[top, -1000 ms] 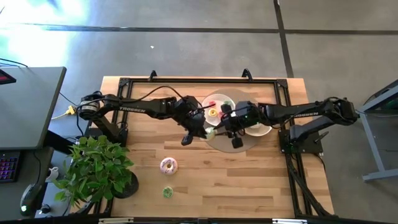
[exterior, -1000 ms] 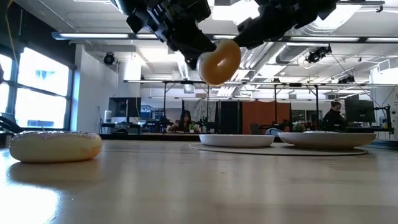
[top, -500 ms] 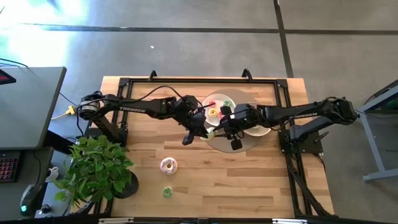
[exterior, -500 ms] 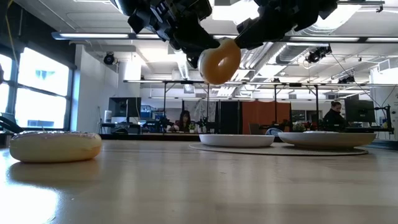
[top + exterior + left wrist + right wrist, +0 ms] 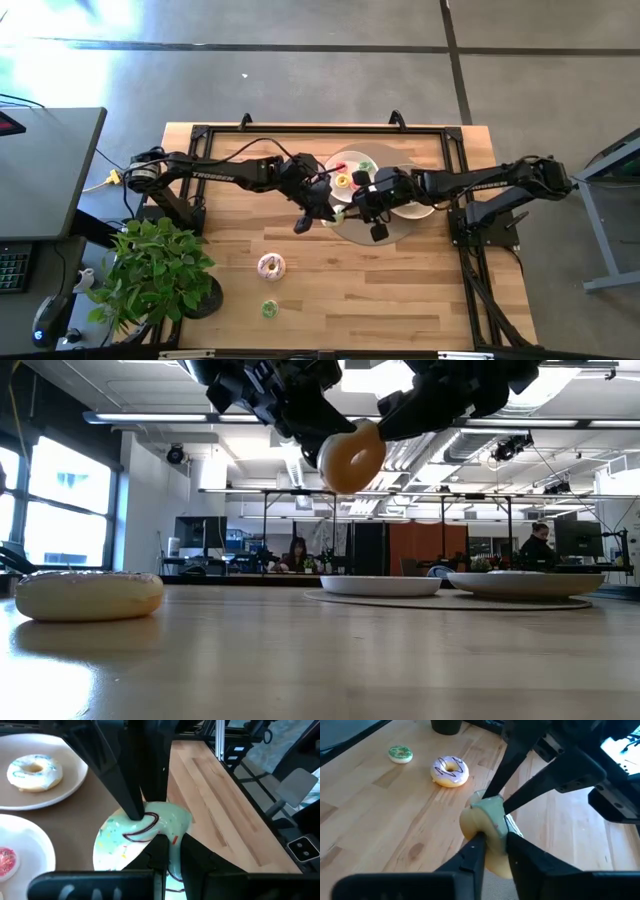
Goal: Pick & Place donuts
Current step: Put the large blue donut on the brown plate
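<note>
Now the right gripper (image 5: 492,845) has closed in, both sets of jaws clamped on the pale-green-iced toy ring donut (image 5: 351,457) held above the wooden tabletop (image 5: 400,280) with the left gripper (image 5: 157,827), handover underway.

The wooden table (image 5: 400,280) carries two white plates (image 5: 352,163) on a round brown mat (image 5: 372,233) toward its far side. A potted plant (image 5: 155,270) stands at the table's near left corner. A dark desk (image 5: 45,165) sits left of the table.
</note>
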You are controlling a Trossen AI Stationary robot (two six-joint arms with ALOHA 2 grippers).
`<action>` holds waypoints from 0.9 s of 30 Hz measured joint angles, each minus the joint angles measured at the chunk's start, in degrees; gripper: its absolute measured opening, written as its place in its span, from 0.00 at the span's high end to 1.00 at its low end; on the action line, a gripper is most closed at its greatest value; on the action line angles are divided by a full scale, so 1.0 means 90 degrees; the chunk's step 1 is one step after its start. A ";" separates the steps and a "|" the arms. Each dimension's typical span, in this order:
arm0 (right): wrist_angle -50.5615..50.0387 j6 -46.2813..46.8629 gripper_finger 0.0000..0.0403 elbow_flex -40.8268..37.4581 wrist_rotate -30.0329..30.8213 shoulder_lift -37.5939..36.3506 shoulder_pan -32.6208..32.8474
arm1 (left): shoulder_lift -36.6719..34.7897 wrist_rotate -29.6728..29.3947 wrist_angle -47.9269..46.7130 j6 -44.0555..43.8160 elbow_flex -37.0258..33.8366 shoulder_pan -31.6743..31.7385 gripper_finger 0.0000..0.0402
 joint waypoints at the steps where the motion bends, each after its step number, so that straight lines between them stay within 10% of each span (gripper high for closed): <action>1: -0.0002 0.0007 0.85 0.0000 -0.0043 0.0000 0.0000 | 0.0000 -0.0021 0.0057 -0.0009 -0.0002 -0.0001 0.92; 6: -0.0010 0.0018 0.98 0.0000 -0.0093 0.0000 0.0000 | 0.0000 -0.0086 0.0203 -0.0033 -0.0007 -0.0005 0.92; 27: -0.0849 0.0958 0.99 -0.0001 0.0506 0.0027 0.0005 | 0.0190 -0.1017 -0.0099 0.1041 0.0029 0.0002 0.82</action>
